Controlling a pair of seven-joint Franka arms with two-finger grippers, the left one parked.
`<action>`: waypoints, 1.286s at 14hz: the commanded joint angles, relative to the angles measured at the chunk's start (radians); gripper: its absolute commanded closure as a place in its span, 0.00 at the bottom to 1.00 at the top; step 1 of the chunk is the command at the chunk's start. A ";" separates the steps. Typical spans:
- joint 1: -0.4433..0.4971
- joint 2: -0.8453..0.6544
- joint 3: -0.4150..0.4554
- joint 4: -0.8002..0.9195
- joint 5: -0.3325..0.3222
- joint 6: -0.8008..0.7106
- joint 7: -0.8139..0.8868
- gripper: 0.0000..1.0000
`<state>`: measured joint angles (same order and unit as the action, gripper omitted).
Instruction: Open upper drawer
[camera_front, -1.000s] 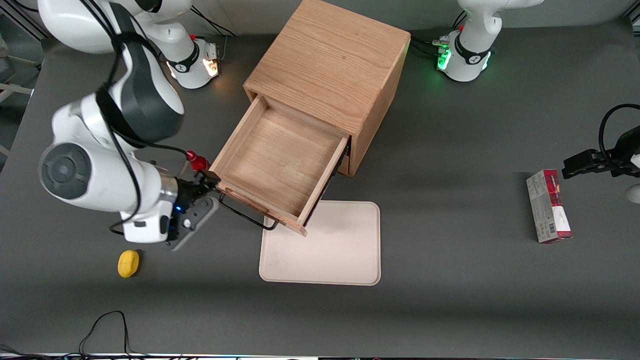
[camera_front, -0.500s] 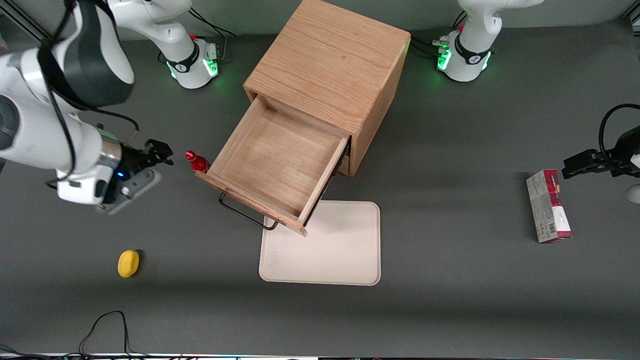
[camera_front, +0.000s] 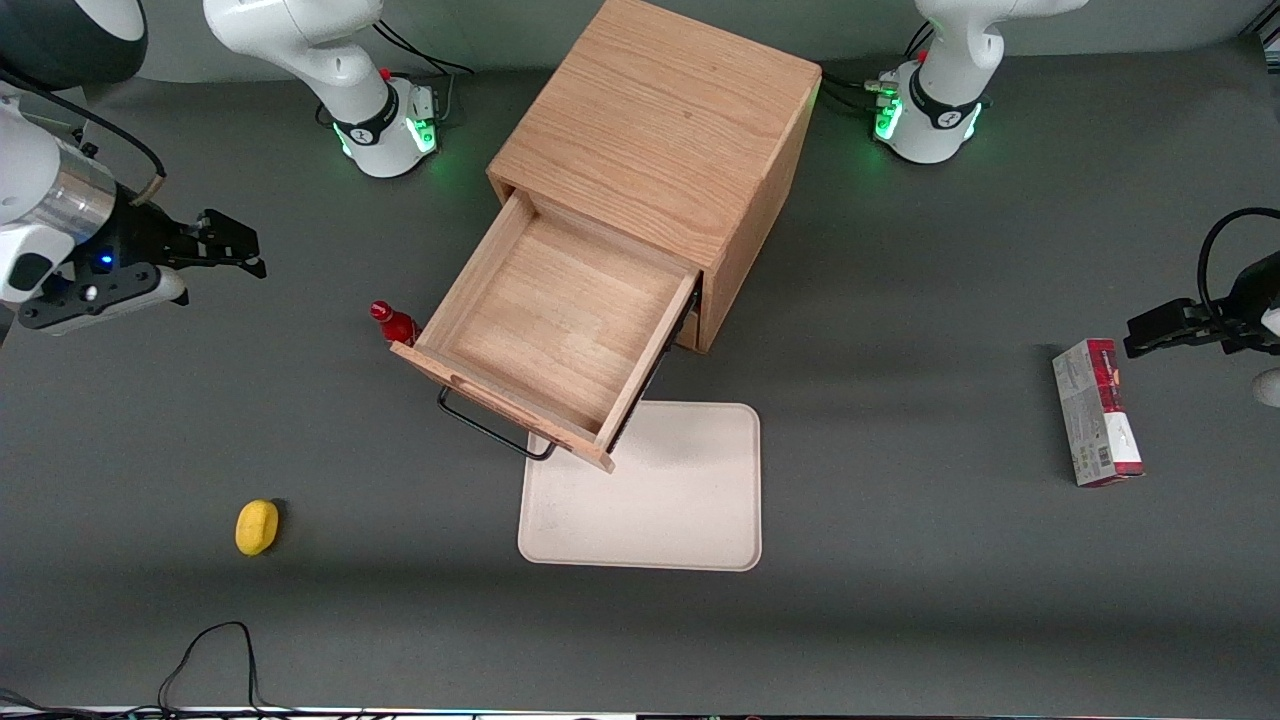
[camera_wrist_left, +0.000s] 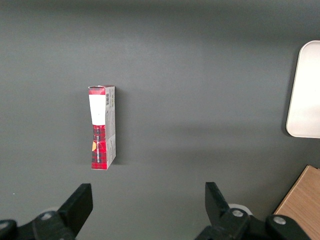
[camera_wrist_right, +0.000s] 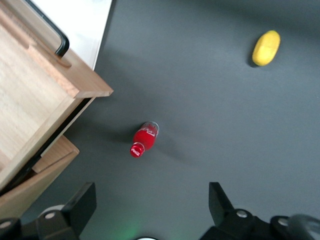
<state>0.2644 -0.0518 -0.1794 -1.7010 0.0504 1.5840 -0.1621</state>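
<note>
The upper drawer (camera_front: 555, 320) of the light oak cabinet (camera_front: 660, 130) stands pulled far out, and its plain wood box is empty. Its black bar handle (camera_front: 490, 430) faces the front camera. My right gripper (camera_front: 235, 245) is open and holds nothing. It hangs well away from the drawer, toward the working arm's end of the table. In the right wrist view the open gripper (camera_wrist_right: 151, 200) looks down on the drawer's front corner (camera_wrist_right: 75, 85) and its handle (camera_wrist_right: 50, 32). The lower drawer is hidden under the open one.
A small red bottle (camera_front: 395, 323) stands beside the drawer's corner, between drawer and gripper, and shows in the wrist view (camera_wrist_right: 142, 140). A yellow lemon (camera_front: 257, 526) lies nearer the camera. A beige tray (camera_front: 680, 500) lies under the drawer's front. A red box (camera_front: 1095, 410) lies toward the parked arm's end.
My gripper has left the drawer handle and drawn away toward the working arm's end of the table, farther from the camera. The drawer stays pulled out as it was.
</note>
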 joint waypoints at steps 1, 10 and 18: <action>0.007 -0.010 -0.009 -0.003 -0.011 0.024 0.072 0.00; -0.161 -0.026 0.159 0.020 0.000 -0.018 0.182 0.00; -0.162 -0.008 0.170 0.055 -0.003 -0.059 0.194 0.00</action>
<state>0.1138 -0.0618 -0.0201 -1.6708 0.0514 1.5695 0.0387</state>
